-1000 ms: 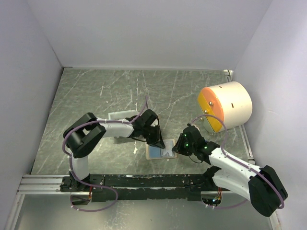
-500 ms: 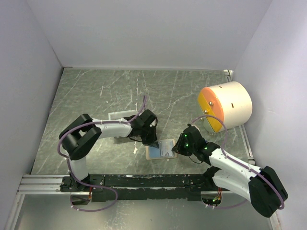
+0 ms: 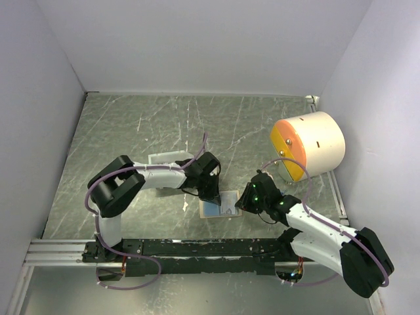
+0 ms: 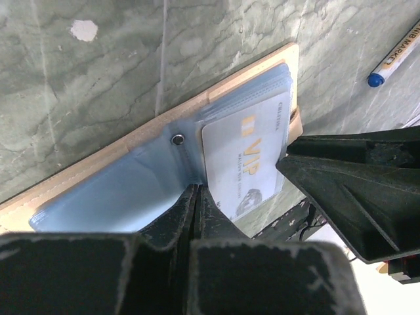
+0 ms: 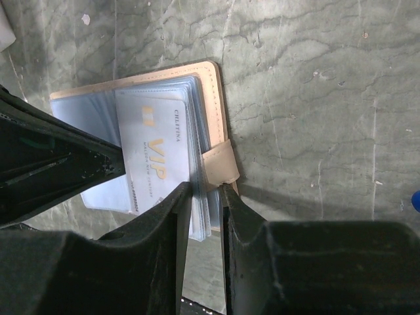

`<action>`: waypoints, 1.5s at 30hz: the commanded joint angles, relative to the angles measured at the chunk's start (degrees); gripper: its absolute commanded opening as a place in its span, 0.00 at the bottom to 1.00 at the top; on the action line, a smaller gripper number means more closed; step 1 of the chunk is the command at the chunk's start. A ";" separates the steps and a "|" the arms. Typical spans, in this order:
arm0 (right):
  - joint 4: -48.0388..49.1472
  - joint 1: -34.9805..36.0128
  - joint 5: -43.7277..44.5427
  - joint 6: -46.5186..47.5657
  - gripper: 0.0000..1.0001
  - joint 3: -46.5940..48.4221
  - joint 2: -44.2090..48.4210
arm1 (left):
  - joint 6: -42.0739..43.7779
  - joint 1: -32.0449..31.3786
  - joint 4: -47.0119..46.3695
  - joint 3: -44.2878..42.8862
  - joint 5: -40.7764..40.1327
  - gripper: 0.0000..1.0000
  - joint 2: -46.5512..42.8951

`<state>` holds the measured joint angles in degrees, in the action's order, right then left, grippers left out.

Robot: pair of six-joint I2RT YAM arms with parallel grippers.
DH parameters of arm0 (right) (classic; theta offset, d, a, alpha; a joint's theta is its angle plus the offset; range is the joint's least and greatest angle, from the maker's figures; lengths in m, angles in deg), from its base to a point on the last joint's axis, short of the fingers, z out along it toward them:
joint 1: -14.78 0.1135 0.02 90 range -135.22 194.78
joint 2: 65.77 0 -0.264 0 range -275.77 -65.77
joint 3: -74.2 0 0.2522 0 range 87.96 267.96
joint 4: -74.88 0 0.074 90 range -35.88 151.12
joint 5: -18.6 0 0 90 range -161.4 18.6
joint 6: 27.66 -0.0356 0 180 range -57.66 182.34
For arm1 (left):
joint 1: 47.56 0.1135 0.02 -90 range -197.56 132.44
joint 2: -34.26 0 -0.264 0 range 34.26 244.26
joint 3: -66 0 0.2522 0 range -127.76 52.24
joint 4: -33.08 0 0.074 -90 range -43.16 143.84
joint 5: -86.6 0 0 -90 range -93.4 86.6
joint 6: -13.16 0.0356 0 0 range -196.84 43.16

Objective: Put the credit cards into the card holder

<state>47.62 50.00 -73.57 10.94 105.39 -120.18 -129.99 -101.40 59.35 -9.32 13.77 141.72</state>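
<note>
The tan card holder (image 3: pixel 211 211) lies open on the table, its clear sleeves fanned out (image 5: pixel 213 98). A white credit card marked VIP (image 4: pixel 246 154) (image 5: pixel 154 147) sits partly inside a sleeve, its lower end sticking out. My left gripper (image 4: pixel 197 190) (image 3: pixel 213 195) is shut, its tips at the card's left edge beside the sleeve's snap stud. Nothing shows between its jaws. My right gripper (image 5: pixel 205 190) (image 3: pixel 240 205) is closed on the stack of sleeves next to the tan snap tab (image 5: pixel 220 164). Other credit cards are out of view.
A white tray (image 3: pixel 167 157) stands behind the left arm. A large cream and orange drum (image 3: pixel 308 146) lies at the right. A blue-tipped pen (image 4: pixel 394 56) rests on the table beyond the card holder. Grey walls close in the table.
My left gripper's jaws have closed and its wrist has shifted a little by the card holder. The right arm has stayed put on the sleeves.
</note>
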 commanded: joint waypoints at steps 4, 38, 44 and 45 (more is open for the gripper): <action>1.40 0.11 -0.65 -0.53 0.24 -1.28 -0.55 | -0.88 -1.54 -1.53 -4.38 3.05 0.07 1.52; -6.67 0.25 7.02 -1.62 0.59 10.12 4.75 | 4.30 10.36 7.41 -2.51 1.11 0.33 -11.89; 0.51 2.22 4.89 -0.75 0.67 16.82 -3.31 | 9.30 23.12 11.93 -0.50 3.29 0.37 -19.23; 1.78 2.90 4.91 -0.39 0.68 18.21 -4.55 | 10.23 25.07 12.81 -0.49 3.24 0.37 -20.30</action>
<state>43.21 50.83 -68.22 8.78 118.88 -120.99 -124.63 -82.23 67.11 -10.83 14.97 125.52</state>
